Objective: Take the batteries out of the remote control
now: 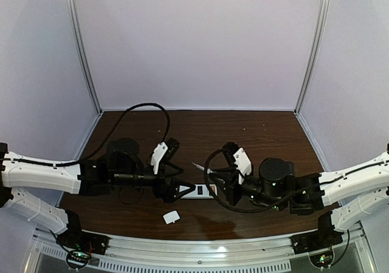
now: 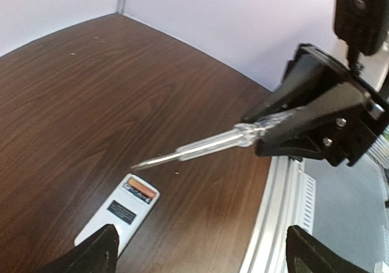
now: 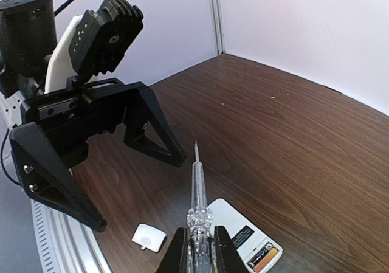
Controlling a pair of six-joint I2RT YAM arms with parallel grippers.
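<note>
The white remote control (image 2: 115, 218) lies on the table with its battery bay open; it also shows from above (image 1: 198, 191) and in the right wrist view (image 3: 242, 235). The batteries (image 2: 141, 190), one orange-copper and one dark, sit in the bay at its end (image 3: 265, 262). My left gripper (image 2: 200, 255) is open and low over the table, with its left finger (image 2: 91, 255) at the remote's near end. My right gripper (image 3: 199, 255) is shut on a clear-handled screwdriver (image 3: 196, 188). The screwdriver's tip hangs above and just behind the remote's middle.
The small white squarish cover piece (image 1: 171, 217) lies loose near the front edge and also shows in the right wrist view (image 3: 149, 236). The metal front rail (image 2: 273, 212) runs along the table edge. The two grippers face each other closely, and white walls enclose the table.
</note>
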